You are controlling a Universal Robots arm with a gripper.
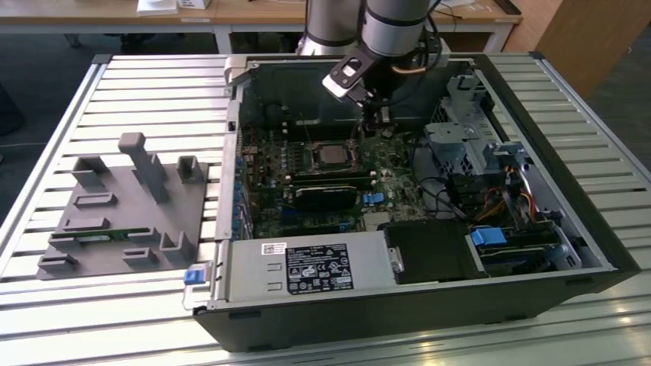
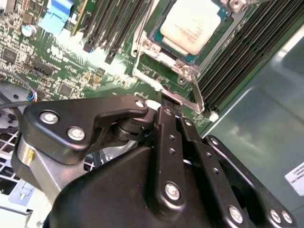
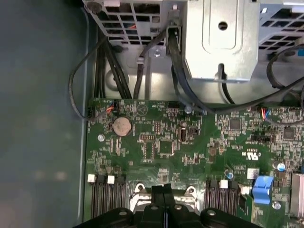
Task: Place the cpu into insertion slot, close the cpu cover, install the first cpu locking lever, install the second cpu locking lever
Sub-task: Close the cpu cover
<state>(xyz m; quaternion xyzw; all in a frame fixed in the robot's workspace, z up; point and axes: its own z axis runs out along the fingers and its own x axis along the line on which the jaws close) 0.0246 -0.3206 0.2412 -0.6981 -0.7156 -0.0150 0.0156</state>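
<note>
Looking through the second wrist view, I see the cpu (image 2: 192,23) seated on the board (image 2: 95,71), with the cover (image 2: 142,50) standing open beside it. My gripper (image 2: 170,105) has its fingers pressed together, with the tips right at the cover's edge.

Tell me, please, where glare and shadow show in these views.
Second wrist view: the cpu is washed pale by glare, and the gripper is dark before it. First wrist view: faint blotchy reflections lie on the case wall. Exterior view: the slatted table shines bright, while the motherboard lies in shade.
</note>
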